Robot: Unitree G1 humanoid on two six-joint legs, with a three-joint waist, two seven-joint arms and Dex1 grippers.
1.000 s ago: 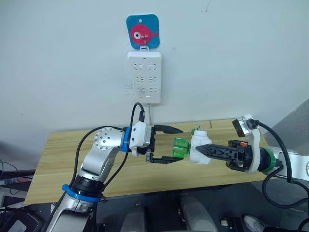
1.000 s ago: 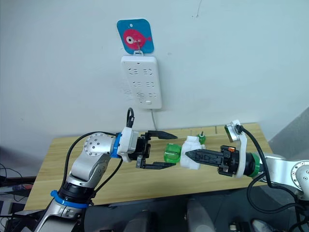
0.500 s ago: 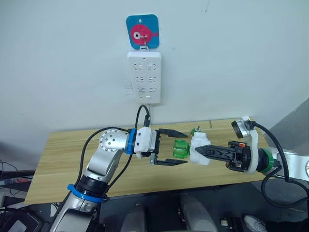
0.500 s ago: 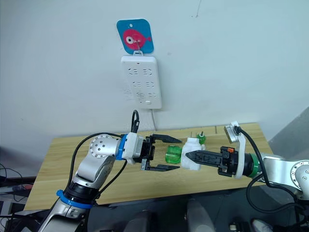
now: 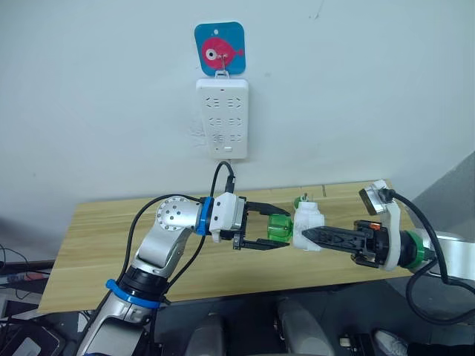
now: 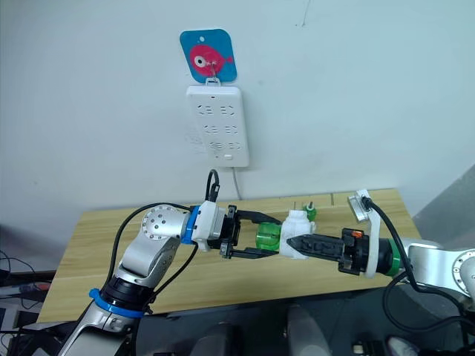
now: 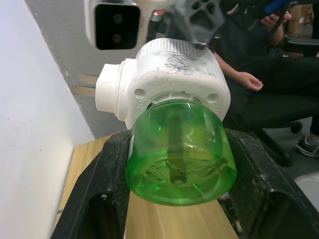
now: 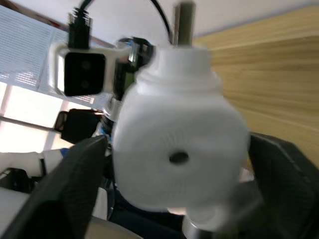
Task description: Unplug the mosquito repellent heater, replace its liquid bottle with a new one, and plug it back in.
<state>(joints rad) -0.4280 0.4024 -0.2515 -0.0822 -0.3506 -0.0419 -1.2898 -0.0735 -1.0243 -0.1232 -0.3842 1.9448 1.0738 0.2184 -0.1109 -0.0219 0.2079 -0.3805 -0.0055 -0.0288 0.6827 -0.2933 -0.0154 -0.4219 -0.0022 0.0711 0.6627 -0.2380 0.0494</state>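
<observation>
Advanced since the earlier frame, left gripper [image 5: 272, 231] fingers bracket the green bottle [image 5: 279, 228]; right gripper [image 5: 310, 236] releases the heater [image 5: 306, 226]; close squarely before twisting

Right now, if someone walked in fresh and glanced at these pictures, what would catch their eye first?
Probably the bright green bottle in mid-air above the wooden table, screwed into the white mosquito repellent heater. The right claw is letting go of the heater, and the left claw has its fingers either side of the bottle. Next, the pink fish hook on the wall, with a white power strip hanging below it.
</observation>
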